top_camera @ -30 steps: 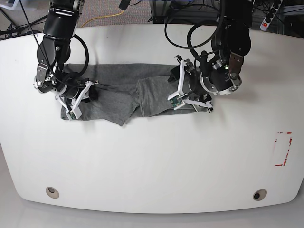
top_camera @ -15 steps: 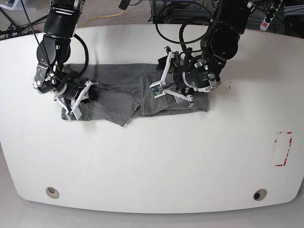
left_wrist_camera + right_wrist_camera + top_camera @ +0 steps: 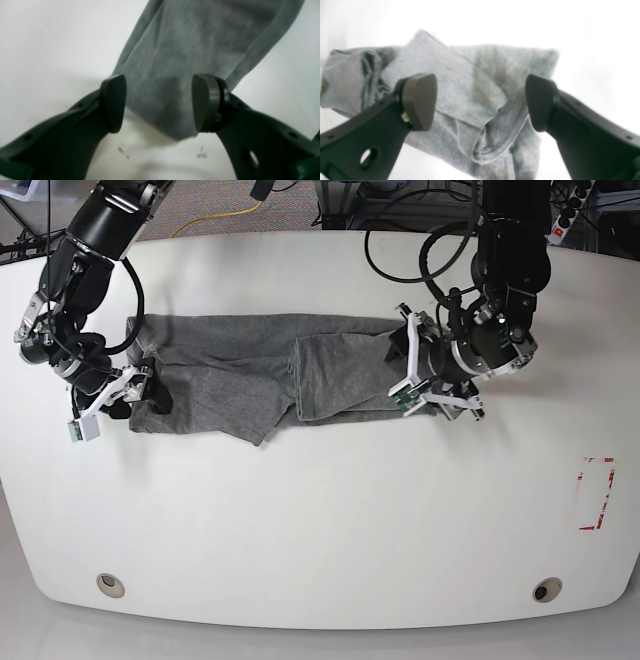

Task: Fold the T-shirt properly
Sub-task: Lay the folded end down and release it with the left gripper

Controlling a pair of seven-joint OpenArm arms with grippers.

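Right claw (image 3: 88, 408): at the left of the base view; it has let go and backed off the shirt's end, now sitting spread above the cloth's left end. A second ago it was lower over the fabric. Wrist view confirms: both pads (image 3: 418, 100) wide apart, nothing between them.
T-shirt (image 3: 250, 380): lies as a long band across the far half of the white bench (image 3: 320, 520), sides already turned in. A loose flap hangs toward the viewer near the middle, and the right-hand portion sits doubled over.
Left claw (image 3: 432, 375): at the right of the base view, at the shirt's right end; it swung in over the cloth and has come back out. Jaws spread, straddling the end of the fabric without pinching it.
Meaning: lengthwise fold looks done and both ends released; judged next step is a fresh grip for the crosswise fold. Flap needs tidying first.
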